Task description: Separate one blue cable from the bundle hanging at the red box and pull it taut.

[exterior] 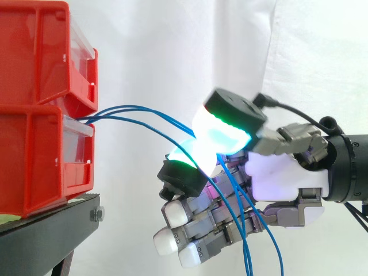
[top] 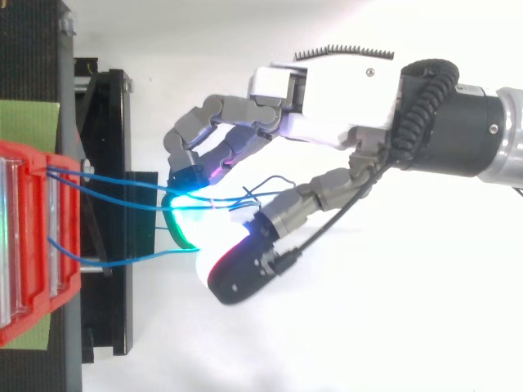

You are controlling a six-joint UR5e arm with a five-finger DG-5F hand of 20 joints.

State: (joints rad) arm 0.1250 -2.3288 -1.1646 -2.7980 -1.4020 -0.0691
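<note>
The stacked red bins (exterior: 40,109) are seen at the left on the black stand (exterior: 52,221). The blue cables (exterior: 144,115) are led out from between the bins and arc slackly to the right. The hand (exterior: 282,178) is held near the bins, about level with the lower one. Two glowing fingertips (exterior: 227,135) are closed together on the cables, and the other fingers are bent loosely below. Past the pinch, the strands are left hanging in front of the palm. The grasping step is judged to be in hand. More than one strand appears to be caught, so separation is not yet achieved and nothing is taut. A single strand must next be isolated, then drawn away from the bins until the slack is taken up.
</note>
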